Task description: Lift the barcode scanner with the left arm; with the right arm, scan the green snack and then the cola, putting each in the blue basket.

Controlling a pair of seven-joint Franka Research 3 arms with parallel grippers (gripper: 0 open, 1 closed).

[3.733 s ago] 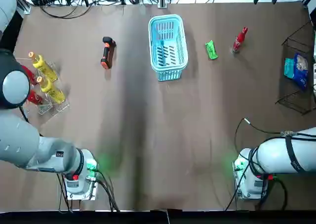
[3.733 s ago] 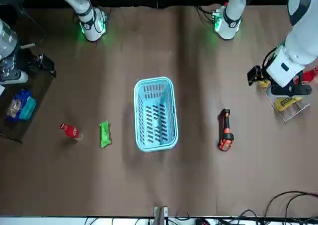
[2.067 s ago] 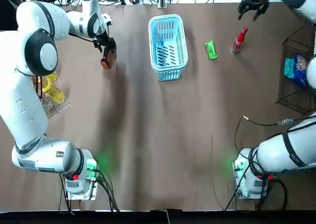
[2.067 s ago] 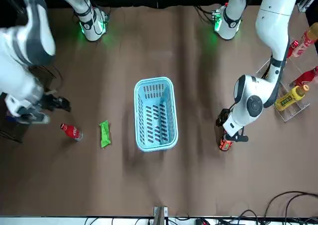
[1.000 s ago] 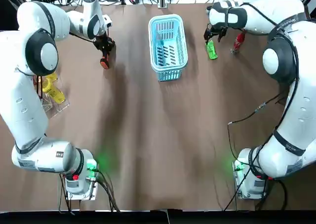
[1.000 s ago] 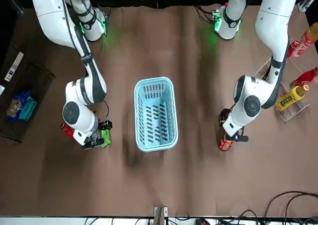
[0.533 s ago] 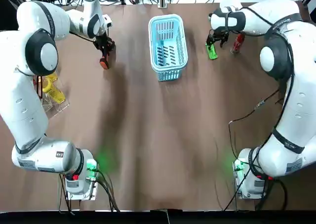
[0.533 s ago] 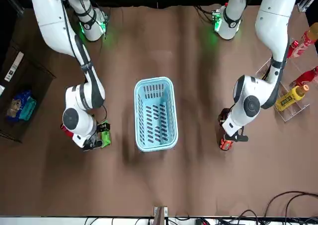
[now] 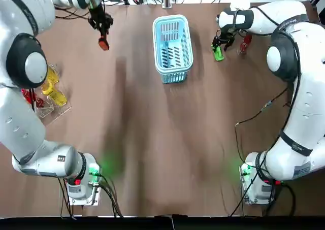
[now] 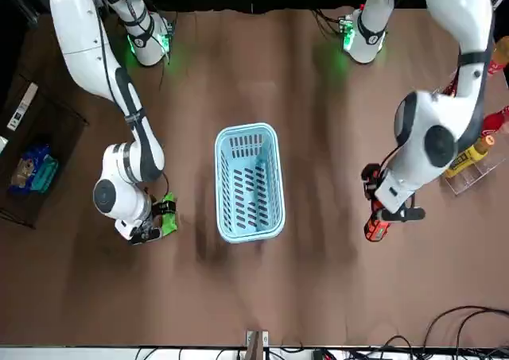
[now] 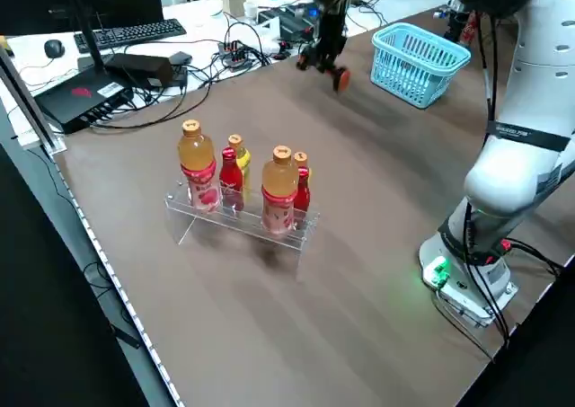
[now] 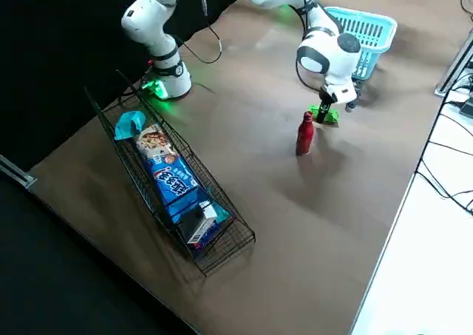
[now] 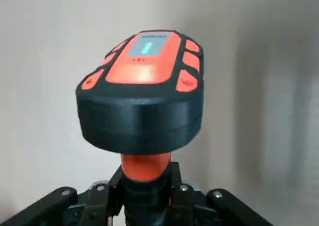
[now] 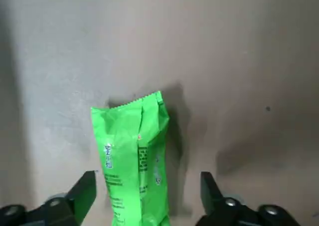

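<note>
Holding the barcode scanner (image 13: 142, 91) up off the table, my left gripper (image 13: 144, 192) is clamped on its orange handle. My right gripper (image 14: 146, 198) is down low, fingers spread either side of the green snack (image 14: 132, 151), which is lying on the table between the cola (image 12: 304, 134) and the blue basket (image 9: 171, 18).

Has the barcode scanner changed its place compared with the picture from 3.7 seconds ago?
Yes. In the top view the barcode scanner, held by the left gripper, is now farther left of the blue basket, level with its far half instead of its middle.
</note>
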